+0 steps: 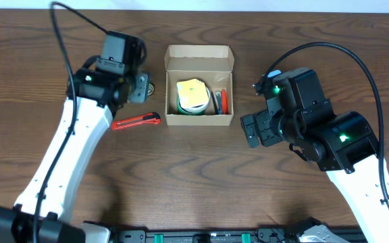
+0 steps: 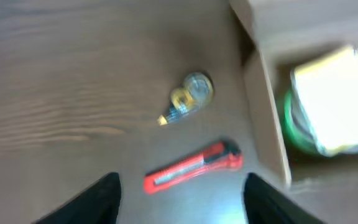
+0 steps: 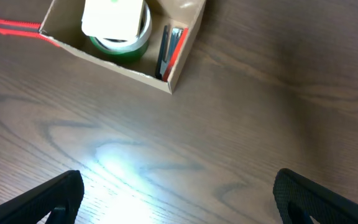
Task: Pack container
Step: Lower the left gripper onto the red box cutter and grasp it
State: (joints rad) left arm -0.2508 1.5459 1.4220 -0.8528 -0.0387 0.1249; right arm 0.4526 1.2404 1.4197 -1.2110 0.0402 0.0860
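Note:
The tan cardboard container (image 1: 199,59) stands open at the table's middle back, holding a green tape roll with a yellow pad (image 1: 193,94) on top and red and dark pens (image 1: 221,101). A red box cutter (image 1: 136,121) lies on the table just left of it, and a small clear tape dispenser (image 2: 190,94) lies beyond it. My left gripper (image 2: 179,199) is open and empty above the cutter. My right gripper (image 3: 176,193) is open and empty over bare table right of the container (image 3: 182,43).
The wooden table runs wide on both sides. A black rail (image 1: 201,236) lies along the front edge. Cables loop from both arms over the back of the table.

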